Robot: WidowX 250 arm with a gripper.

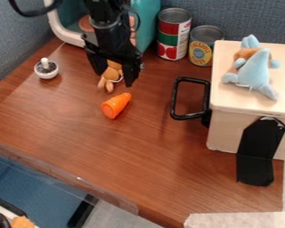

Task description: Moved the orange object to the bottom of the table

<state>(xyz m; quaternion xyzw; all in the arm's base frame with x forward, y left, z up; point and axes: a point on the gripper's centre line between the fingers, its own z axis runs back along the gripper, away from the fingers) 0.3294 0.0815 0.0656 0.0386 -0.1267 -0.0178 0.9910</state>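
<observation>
Hanging down from the top edge of the camera view, the black pincer (115, 78) is open, its two fingers standing well apart, with nothing gripped. Through the gap between them shows a brown plush (112, 72), its legs pointing toward the near side of the desk (163, 164). The orange cone (115, 106) lies on the desk just below the pincer in the view, apart from it, near the feet of the plush. It is on its side, the wider end pointing down and left, the narrower end up and right.

To the left sits a small round white thing with a knob (46, 68). Behind the arm stands a teal box (147, 22) with a white rim. Right of that, against the blue-grey wall (240, 20), are two cans upright side by side: a taller one with red and green on it (173, 34), and a shorter one with a yellow label (203, 46).

At the right is a cream box (228, 129), a black loop (174, 98) sticking out beside its left side and a black flap (257, 153) hanging at its front. A light-blue plush (255, 73) lies on top.
</observation>
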